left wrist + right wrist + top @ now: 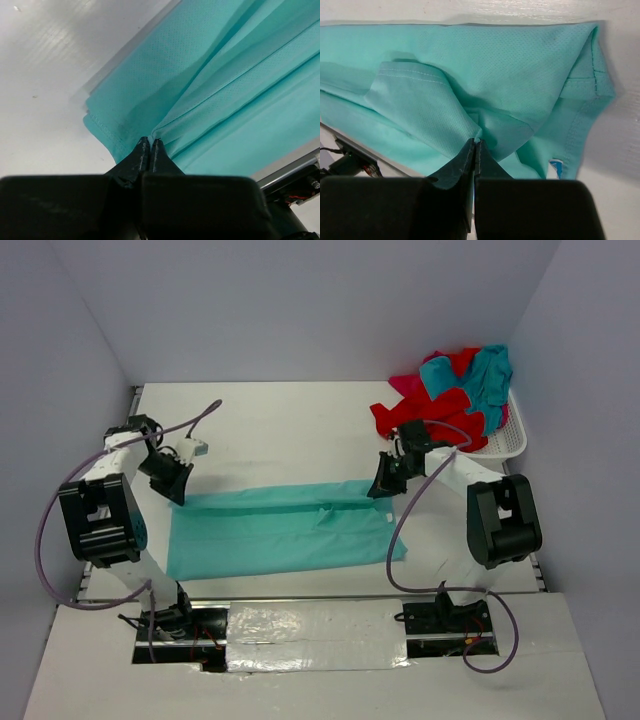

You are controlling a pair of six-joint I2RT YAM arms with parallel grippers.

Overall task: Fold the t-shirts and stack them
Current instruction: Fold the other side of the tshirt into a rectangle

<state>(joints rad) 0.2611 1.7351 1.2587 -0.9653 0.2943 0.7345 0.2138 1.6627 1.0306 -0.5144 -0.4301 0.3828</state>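
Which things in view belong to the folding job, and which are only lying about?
Belong to the job:
- teal t-shirt, pinched by the left gripper and the right gripper
- heap of red and teal t-shirts, far right

Only lying about:
- white mesh basket under that heap
- table

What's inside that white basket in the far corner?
A heap of red and teal shirts, spilling over the basket rim. Whatever lies under the heap, and the basket's bottom, is covered.

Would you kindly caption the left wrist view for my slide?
Left end effector shut on a fold of the teal shirt.
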